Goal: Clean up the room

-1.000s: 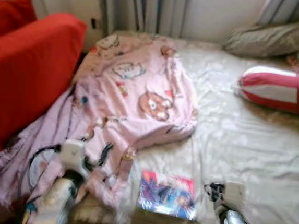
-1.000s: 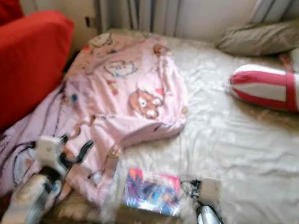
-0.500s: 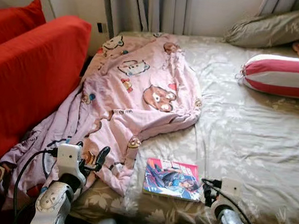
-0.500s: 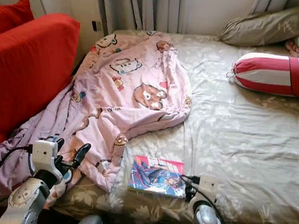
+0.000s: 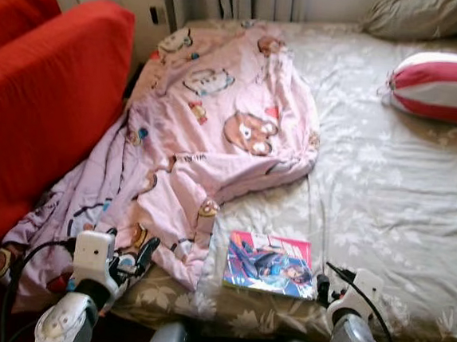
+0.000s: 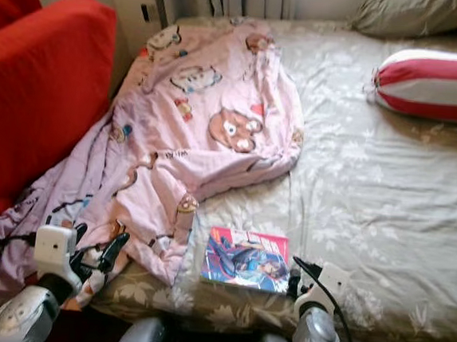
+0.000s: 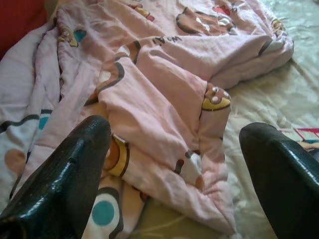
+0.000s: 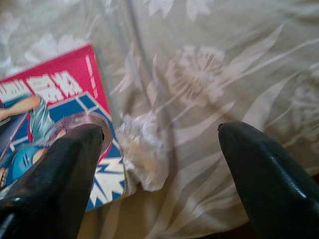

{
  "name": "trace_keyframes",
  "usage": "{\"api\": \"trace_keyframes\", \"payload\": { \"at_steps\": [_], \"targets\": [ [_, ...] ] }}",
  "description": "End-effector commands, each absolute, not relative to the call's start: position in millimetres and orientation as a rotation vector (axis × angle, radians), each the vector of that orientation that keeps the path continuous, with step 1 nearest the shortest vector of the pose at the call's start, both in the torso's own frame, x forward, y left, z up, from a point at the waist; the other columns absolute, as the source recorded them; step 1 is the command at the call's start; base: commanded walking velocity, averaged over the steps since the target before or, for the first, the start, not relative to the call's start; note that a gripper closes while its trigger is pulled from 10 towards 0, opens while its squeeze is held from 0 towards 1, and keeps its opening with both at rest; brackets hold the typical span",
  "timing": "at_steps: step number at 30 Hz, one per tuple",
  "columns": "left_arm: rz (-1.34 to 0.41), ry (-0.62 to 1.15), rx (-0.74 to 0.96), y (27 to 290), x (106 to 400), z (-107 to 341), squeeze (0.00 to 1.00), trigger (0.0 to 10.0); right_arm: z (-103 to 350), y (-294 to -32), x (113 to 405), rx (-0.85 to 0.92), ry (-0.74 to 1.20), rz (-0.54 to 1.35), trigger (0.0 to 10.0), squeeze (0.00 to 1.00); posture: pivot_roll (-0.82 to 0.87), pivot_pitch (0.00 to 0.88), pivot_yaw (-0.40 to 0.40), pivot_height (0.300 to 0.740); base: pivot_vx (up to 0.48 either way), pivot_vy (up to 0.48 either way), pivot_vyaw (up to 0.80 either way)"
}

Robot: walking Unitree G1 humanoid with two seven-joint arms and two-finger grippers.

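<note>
Right wrist view first: the right gripper (image 8: 159, 164) is seen with its fingers spread wide apart, nothing held, hovering just over the near edge of the bed (image 5: 402, 194). Between those fingers a small crumpled white scrap (image 8: 142, 154) is framed on the floral sheet, touching the corner of the comic book (image 5: 270, 264). Over on the left, the left gripper (image 7: 174, 174) is likewise held open and empty, poised above the rumpled pink blanket (image 5: 216, 130), which is draped from the far left of the mattress down over the near left edge, beside the red sofa (image 5: 42, 107). Farther out, a red and white striped bolster (image 5: 442, 86) is lying at the far right, with an olive pillow (image 5: 426, 16) behind it. The step in hand is judged to be a pickup at the near edge, most likely the scrap or the book. For that to be done well, one target should be chosen, not both: the scrap should be centred between the fingers and pinched without the sheet being gathered up, whereas the flat book would be better taken by its near edge.
</note>
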State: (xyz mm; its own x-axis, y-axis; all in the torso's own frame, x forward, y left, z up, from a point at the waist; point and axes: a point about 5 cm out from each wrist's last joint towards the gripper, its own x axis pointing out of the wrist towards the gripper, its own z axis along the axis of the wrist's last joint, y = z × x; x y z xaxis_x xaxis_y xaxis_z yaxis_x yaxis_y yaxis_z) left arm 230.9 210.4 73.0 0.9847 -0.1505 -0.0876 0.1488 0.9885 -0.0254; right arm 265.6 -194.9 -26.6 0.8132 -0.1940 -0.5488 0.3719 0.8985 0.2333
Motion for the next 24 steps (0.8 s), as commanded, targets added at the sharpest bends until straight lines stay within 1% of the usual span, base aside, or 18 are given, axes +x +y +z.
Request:
{"api": "trace_keyframes", "payload": {
  "at_steps": [1, 8, 14, 16, 18, 23, 24],
  "targets": [
    [-0.146, 0.112, -0.014, 215, 225, 73, 0.0, 10.0, -29, -188, 265, 0.343, 0.562, -0.288, 10.0, 0.0, 0.15, 0.23, 0.094, 0.65, 0.0, 0.0, 0.0],
    [-0.149, 0.127, -0.001, 217, 215, 77, 0.0, 10.0, -26, -186, 269, 0.362, 0.544, -0.268, 10.0, 0.0, 0.17, 0.247, 0.097, 0.65, 0.0, 0.0, 0.0],
    [-0.16, 0.142, 0.024, 220, 207, 80, 0.0, 10.0, -27, -191, 267, 0.601, 0.514, -0.414, 10.0, 0.0, 0.17, 0.272, 0.102, 0.65, 0.0, 0.0, 0.0],
    [-0.159, 0.143, 0.026, 220, 206, 81, 0.0, 10.0, -27, -191, 268, 0.635, 0.503, -0.429, 10.0, 0.0, 0.18, 0.276, 0.104, 0.65, 0.0, 0.0, 0.0],
    [-0.158, 0.153, 0.037, 223, 202, 83, 0.0, 10.0, -27, -187, 269, 0.736, 0.495, -0.46, 10.0, 0.0, 0.18, 0.282, 0.105, 0.65, 0.0, 0.0, 0.0],
    [-0.158, 0.16, 0.042, 223, 197, 84, 0.0, 10.0, -27, -184, 269, 0.805, 0.489, -0.482, 10.0, 0.0, 0.19, 0.293, 0.104, 0.65, 0.0, 0.0, 0.0],
    [-0.16, 0.162, 0.044, 223, 196, 85, 0.0, 10.0, -27, -183, 270, 0.842, 0.481, -0.493, 10.0, 0.0, 0.2, 0.297, 0.102, 0.65, 0.0, 0.0, 0.0]
  ]
}}
